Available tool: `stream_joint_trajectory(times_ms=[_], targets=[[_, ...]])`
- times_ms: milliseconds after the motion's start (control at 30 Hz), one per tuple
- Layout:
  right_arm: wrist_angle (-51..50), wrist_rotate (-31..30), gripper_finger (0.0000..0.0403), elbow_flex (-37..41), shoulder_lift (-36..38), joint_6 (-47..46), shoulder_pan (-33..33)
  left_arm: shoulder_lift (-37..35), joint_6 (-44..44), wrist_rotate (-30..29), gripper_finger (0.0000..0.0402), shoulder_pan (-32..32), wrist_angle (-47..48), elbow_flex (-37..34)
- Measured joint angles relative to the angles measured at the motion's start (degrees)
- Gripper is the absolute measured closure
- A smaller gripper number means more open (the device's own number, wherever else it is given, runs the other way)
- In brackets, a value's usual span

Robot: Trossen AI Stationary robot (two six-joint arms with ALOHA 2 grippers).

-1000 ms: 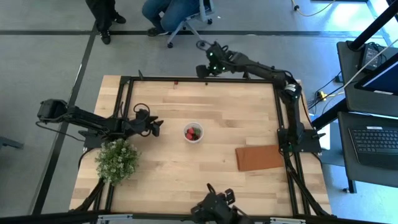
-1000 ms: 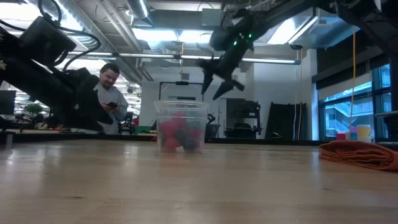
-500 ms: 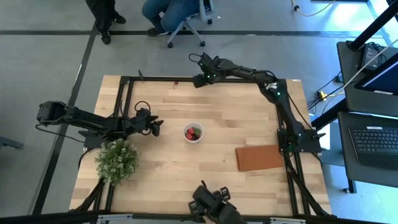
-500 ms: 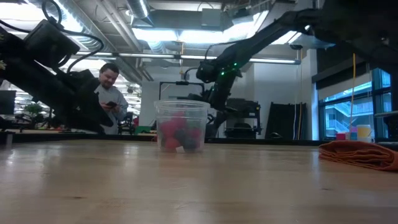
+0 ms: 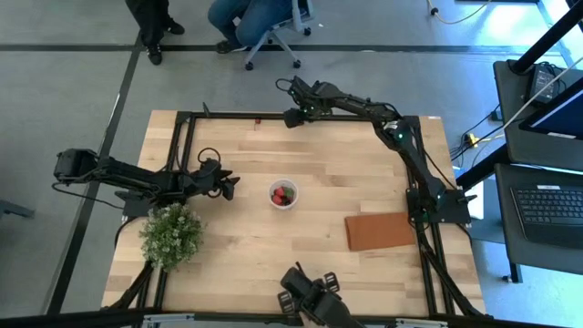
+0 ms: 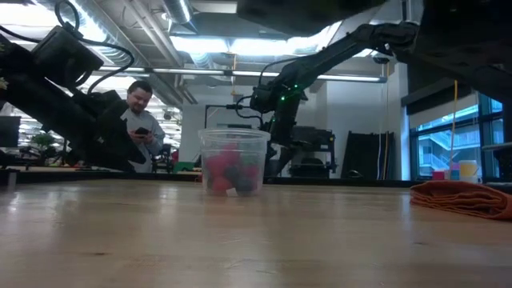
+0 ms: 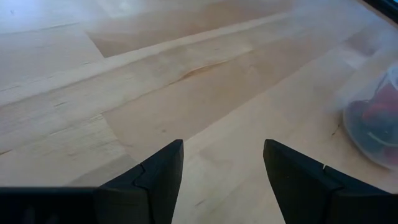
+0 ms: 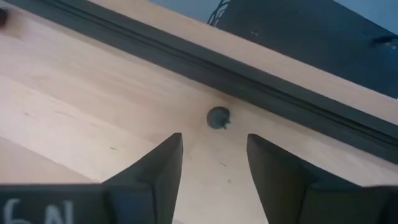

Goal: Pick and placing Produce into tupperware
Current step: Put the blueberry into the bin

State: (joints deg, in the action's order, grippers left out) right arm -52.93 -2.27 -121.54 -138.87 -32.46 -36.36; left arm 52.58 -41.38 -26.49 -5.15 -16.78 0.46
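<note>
The tupperware (image 5: 283, 194), a small clear round cup, stands on its base mid-table with red and dark produce inside; it also shows in the low view (image 6: 234, 162). A single dark berry (image 8: 218, 117) lies on the wood against the black rail at the table's far edge. My right gripper (image 8: 213, 140) points steeply down over it, open, fingertips on either side just short of the berry and not touching it. In the high view my right gripper (image 5: 290, 117) is at the far edge. My left gripper (image 5: 230, 185) waits open left of the cup, nothing between its fingers (image 7: 221, 158).
A small red piece (image 5: 259, 121) lies at the far edge, left of my right gripper. A leafy plant (image 5: 171, 235) stands near left, and a reddish-brown mat (image 5: 381, 230) lies at the right. A black frame rail (image 8: 280, 93) borders the table. A person (image 6: 142, 120) stands beyond.
My right gripper has come down from above the far rail to the table's far edge, moving a little toward the table's left and tipping steeply downward. The cup and my left gripper have stayed put.
</note>
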Motion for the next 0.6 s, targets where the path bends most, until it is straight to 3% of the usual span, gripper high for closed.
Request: stream_joint_trajectory(times_ms=[600], targets=[[4.09,0.97,0.0228,-0.03,0.00,1.20,0.00,0.00,0.01,0.29,0.0187,0.00,0.00,0.00]])
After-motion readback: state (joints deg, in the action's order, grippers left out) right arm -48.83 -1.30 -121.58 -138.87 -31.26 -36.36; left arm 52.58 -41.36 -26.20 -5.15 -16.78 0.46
